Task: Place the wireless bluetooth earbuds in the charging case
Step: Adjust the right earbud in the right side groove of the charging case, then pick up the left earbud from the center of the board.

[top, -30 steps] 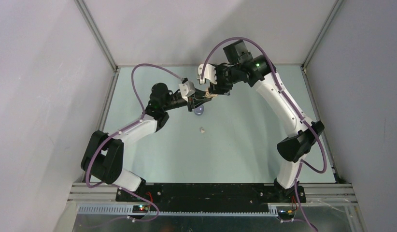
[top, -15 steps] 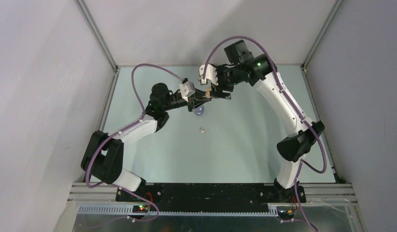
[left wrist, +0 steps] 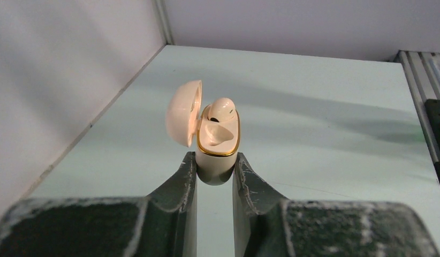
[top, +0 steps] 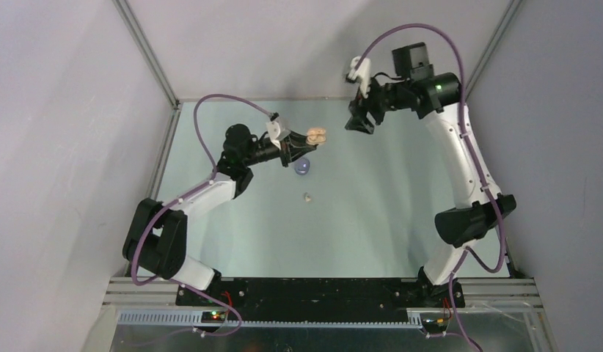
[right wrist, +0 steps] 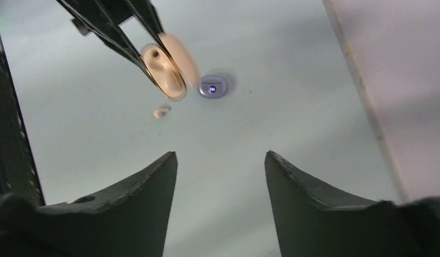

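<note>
The right arm has pulled away from the middle of the table, up toward the far right corner. The right gripper (top: 359, 121) now hangs there with its jaws apart and nothing between them. The left arm has barely shifted. The left gripper (left wrist: 215, 160) stays clamped on the base of the cream charging case (left wrist: 218, 144), holding it in the air with the hinged lid (left wrist: 183, 112) swung open to one side. That pose turns the sockets outward and keeps the case steady, which probably lets the other arm feed a bud in.

One cream earbud (left wrist: 222, 108) sits in the far socket, standing proud of the gold rim; the near socket looks empty. A second cream earbud (top: 307, 197), likely its partner, lies loose on the table nearer the arm bases. It is apart from a purple charging case (top: 302, 167), apparently closed, that rests on the table close under the held case.

The table (top: 386, 220) is a smooth, matte, pale green sheet. Plain grey-white walls box it in, with aluminium frame posts (top: 148, 55) at the corners.
</note>
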Controlling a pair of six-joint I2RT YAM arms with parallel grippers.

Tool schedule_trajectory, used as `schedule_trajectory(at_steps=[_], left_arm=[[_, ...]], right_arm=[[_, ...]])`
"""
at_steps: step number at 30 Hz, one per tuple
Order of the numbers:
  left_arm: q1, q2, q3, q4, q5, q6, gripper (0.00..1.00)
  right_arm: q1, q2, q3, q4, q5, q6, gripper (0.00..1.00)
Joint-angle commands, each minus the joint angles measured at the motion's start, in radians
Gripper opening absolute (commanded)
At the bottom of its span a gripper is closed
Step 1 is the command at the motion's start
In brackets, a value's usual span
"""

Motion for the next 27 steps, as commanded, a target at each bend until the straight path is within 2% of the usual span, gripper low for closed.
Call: schedule_trajectory(at_steps=[1,3,7,13,18,24,27], left_arm=[[0.084,-0.057,0.042,0.06,-0.006,-0.197,0.0],[0.133,-0.081,0.04,0.072,-0.011,-0.302,0.0],[0.211,-0.163,0.018,0.03,-0.039,-0.403,0.0],[0.293,-0.34,-0.063,-0.156,-0.114,-0.339,0.0],[0.328,-0.442,-0.114,-0.286,-0.16,-0.286,0.0],[0.339,-0.495,-0.141,-0.351,-0.199,-0.258,0.0],[0.339,-0.503,-0.148,-0.358,-0.223,-0.26,0.0]], right_arm=[[-0.083,-0.053,-0.179,0.188,-0.126,0.285,0.61],[-0.076,-0.062,-0.281,0.245,-0.126,0.288,0.48],[0.01,-0.067,-0.455,0.303,-0.078,0.161,0.41],[0.135,-0.017,-0.644,0.462,0.005,0.031,0.38],[0.215,0.063,-0.742,0.521,0.056,-0.183,0.36],[0.277,0.065,-0.881,0.698,0.137,-0.287,0.35],[0.31,0.025,-0.97,0.851,0.179,-0.327,0.35]])
